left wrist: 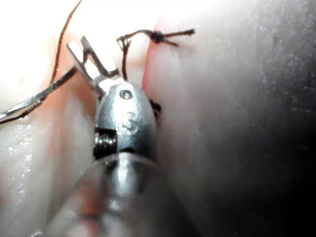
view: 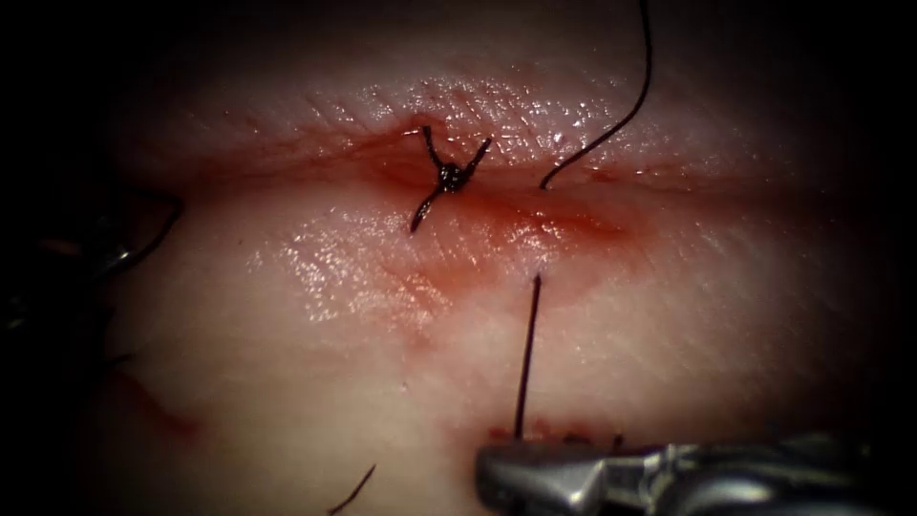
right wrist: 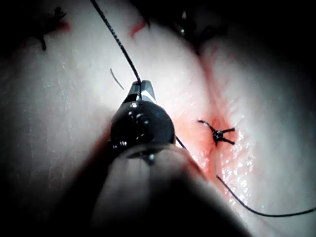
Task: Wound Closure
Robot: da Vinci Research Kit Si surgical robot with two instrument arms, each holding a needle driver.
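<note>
My right tool [view: 501, 470] comes in low from the right, its jaws pinched on the thread [view: 526, 354], which runs up to the tissue [view: 287, 382] below the cut [view: 573, 215]. My left tool [left wrist: 91, 61] grips the needle [left wrist: 34, 98] near one end; the needle lies outside the tissue, at the far left. A tied knot [view: 447, 177] sits across the cut, red fluid [view: 535, 225] around it.

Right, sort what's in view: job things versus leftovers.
In use: left pincer shut on the needle near one end, needle clear of the tissue; right pincer shut on the thread; the cut.
Lying about: tied knot; cut end of thread; red fluid.
</note>
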